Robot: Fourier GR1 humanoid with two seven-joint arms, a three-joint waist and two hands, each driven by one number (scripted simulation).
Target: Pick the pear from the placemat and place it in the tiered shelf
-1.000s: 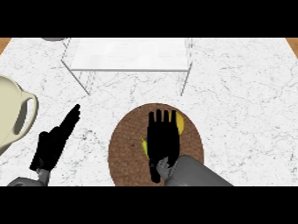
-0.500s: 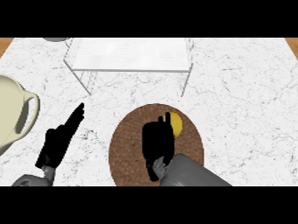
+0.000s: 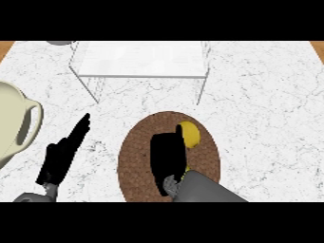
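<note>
- Coming in from the lower edge, the right forearm (image 3: 205, 189) lies over the near part of the brown mat (image 3: 139, 161).
- The right hand (image 3: 168, 152) sits on the mat with its fingers curled over at the far end, right against the pear (image 3: 189, 134).
- Another yellow fruit shows at the hand's far right side, partly hidden by it; a sliver of the pear also shows beside the hand lower down. The fingers bend over the pear, but I cannot tell whether they close fully on it.
- The pear is on the mat, under the hand.
- The left hand (image 3: 62, 154) rests at the lower left, fingers straight and together, pointing away and a little right, holding nothing. It lies between the mat and a cream jug (image 3: 3, 123).
- The jug stands at the left edge, its handle facing the left hand.
- Farther back, well apart from the mat, stands the shelf (image 3: 142, 61), a pale frame with thin legs on the marble counter (image 3: 276, 109).
- A grey thing (image 3: 61, 42) shows at the far edge, left of the shelf, mostly cut off.
</note>
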